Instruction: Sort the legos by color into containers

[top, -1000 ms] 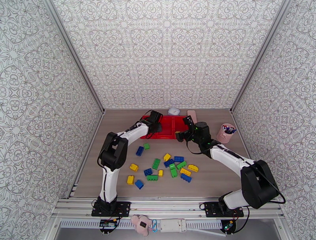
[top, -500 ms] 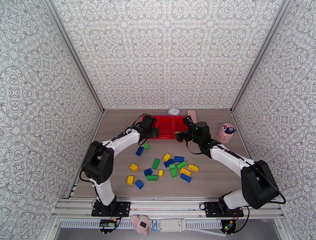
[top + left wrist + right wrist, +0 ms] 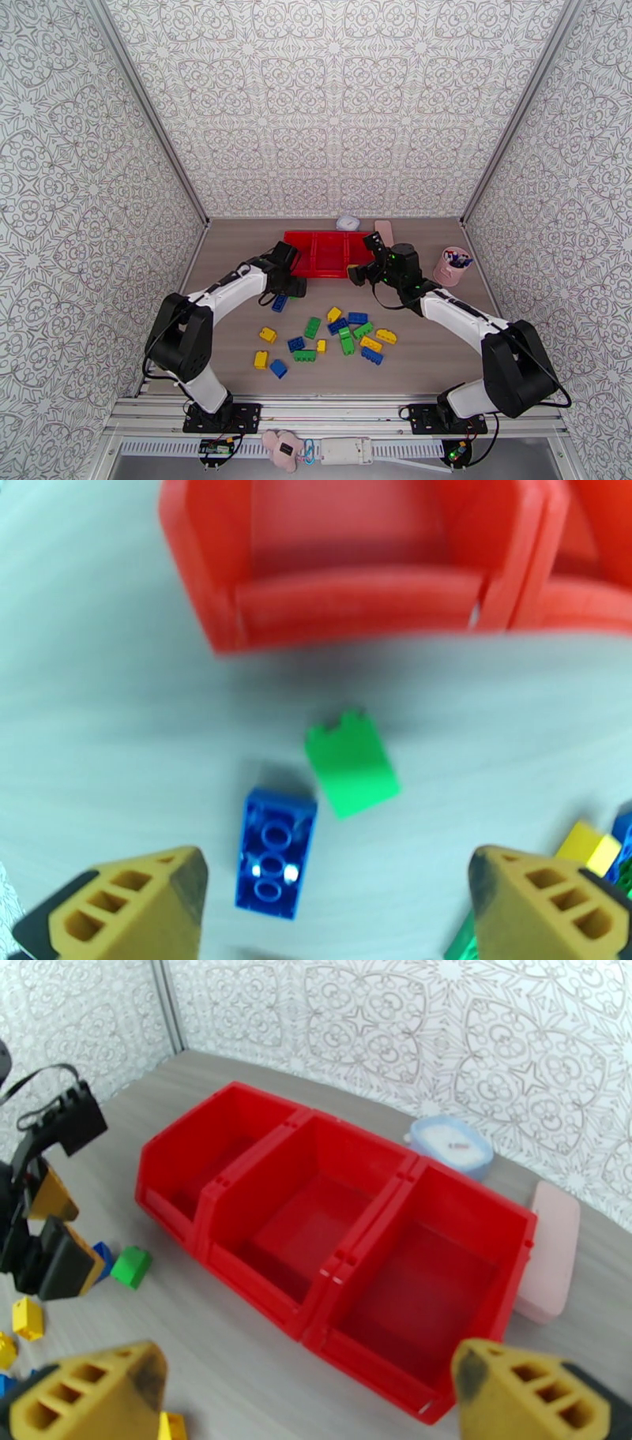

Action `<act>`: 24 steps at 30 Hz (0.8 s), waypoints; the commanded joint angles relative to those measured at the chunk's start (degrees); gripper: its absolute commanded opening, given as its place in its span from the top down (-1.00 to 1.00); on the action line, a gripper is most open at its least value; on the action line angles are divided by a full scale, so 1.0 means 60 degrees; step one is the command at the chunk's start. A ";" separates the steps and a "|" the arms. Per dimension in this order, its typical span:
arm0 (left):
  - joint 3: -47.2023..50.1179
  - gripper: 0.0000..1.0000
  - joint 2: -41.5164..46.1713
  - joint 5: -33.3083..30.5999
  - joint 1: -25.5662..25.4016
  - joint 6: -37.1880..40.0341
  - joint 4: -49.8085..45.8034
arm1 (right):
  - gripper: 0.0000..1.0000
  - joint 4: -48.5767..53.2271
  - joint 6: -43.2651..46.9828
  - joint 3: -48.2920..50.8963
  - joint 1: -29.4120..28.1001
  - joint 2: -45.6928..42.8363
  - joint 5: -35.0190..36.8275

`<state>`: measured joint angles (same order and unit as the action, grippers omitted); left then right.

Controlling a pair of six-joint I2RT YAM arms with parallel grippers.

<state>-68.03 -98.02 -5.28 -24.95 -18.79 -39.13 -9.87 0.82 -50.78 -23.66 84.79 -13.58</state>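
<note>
The containers (image 3: 316, 254) are three joined red bins at the back of the table; the bins (image 3: 371, 1276) show bare floors in the middle and right ones. Blue, green and yellow legos (image 3: 341, 328) lie scattered in front. My left gripper (image 3: 292, 287) hangs open just in front of the left bin (image 3: 355, 614). Between its fingertips (image 3: 336, 875), down on the table, lie a blue brick (image 3: 275, 851) and a green brick (image 3: 351, 763). My right gripper (image 3: 357, 274) is open and holds nothing, near the tray's front right; through its jaws (image 3: 308, 1370) I see the tray.
A pink pen cup (image 3: 450, 267) stands right of the tray. A pink case (image 3: 549, 1256) and a small round white object (image 3: 452, 1143) lie behind it. Patterned walls close in the back and both sides.
My left arm has drawn back from over the left bin to the table in front of it, and its jaws have opened. The right arm has stayed put.
</note>
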 commanded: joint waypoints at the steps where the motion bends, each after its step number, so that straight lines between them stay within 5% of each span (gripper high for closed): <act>1: 0.0115 -0.79 -0.0400 0.0394 0.0072 0.0187 -0.0523 | -1.00 -0.0113 -0.0114 -0.0277 -0.0070 0.0112 -0.0197; 11: 0.0351 -0.71 -0.1189 0.0133 0.0344 0.0135 -0.0028 | -1.00 0.0020 -0.0059 -0.0190 -0.0070 0.0029 -0.0111; 24: 0.0424 0.16 -0.1353 -0.0071 0.0299 0.0083 -0.0060 | -1.00 0.0006 -0.0062 -0.0222 -0.0070 0.0091 -0.0152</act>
<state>-66.19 -105.60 -4.56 -22.98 -18.92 -39.46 -9.82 0.84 -50.78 -23.68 84.84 -14.02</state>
